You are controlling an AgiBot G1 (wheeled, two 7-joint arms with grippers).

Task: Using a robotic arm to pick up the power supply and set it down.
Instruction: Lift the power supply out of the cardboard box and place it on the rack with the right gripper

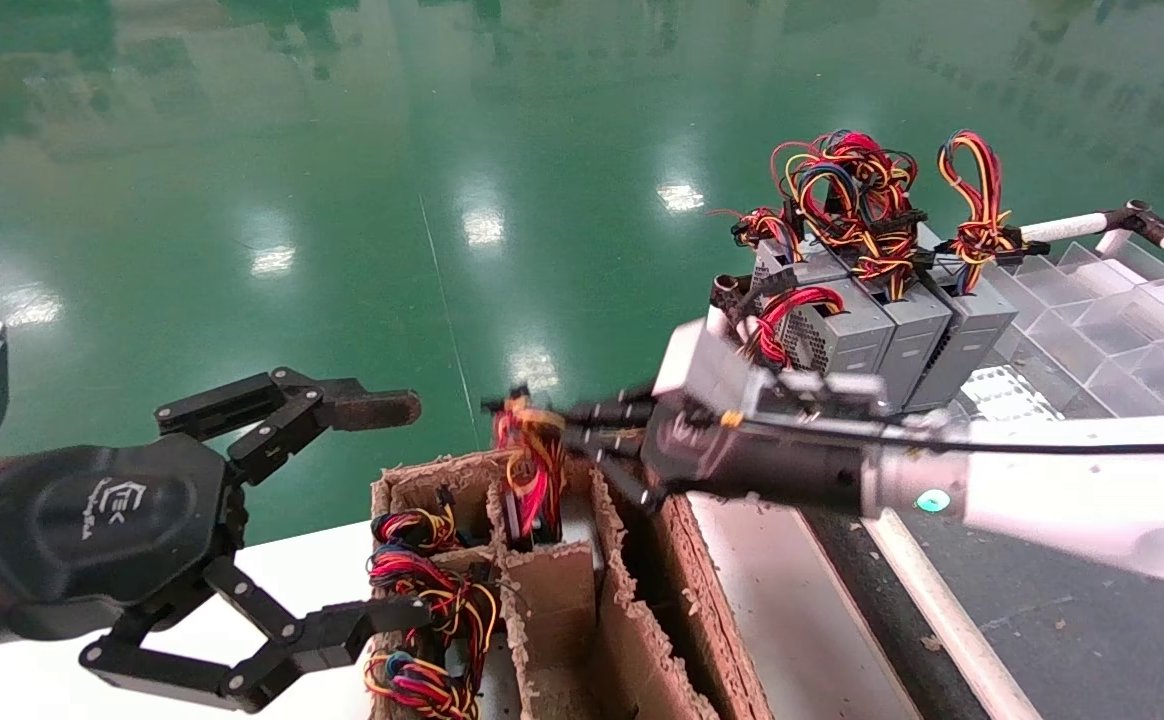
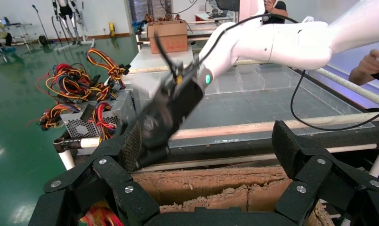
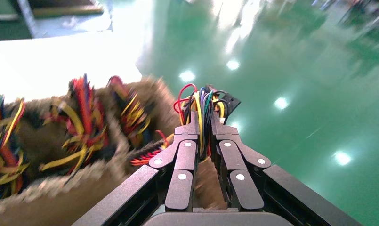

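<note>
My right gripper [image 1: 547, 432] reaches across the top of a torn cardboard box [image 1: 642, 640] and is shut on the red, yellow and blue wire bundle [image 1: 527, 455] of a power supply. That unit's body sits down in a middle compartment and is mostly hidden. In the right wrist view the fingers [image 3: 185, 155] pinch the wire bundle [image 3: 201, 101] above the box [image 3: 51, 202]. My left gripper [image 1: 397, 510] hangs open at the box's left side, holding nothing; one of its pads is brown-dusted. The left wrist view shows the left gripper [image 2: 208, 143] wide open over the box [image 2: 215, 183].
Three silver-grey power supplies [image 1: 902, 340] stand side by side on a rack behind the box, wires sticking up. Clear plastic divider trays [image 1: 1122, 320] lie to their right. More wire bundles [image 1: 432, 600] fill the box's left compartments. Green floor lies beyond. A person's hand [image 2: 371, 66] shows far off.
</note>
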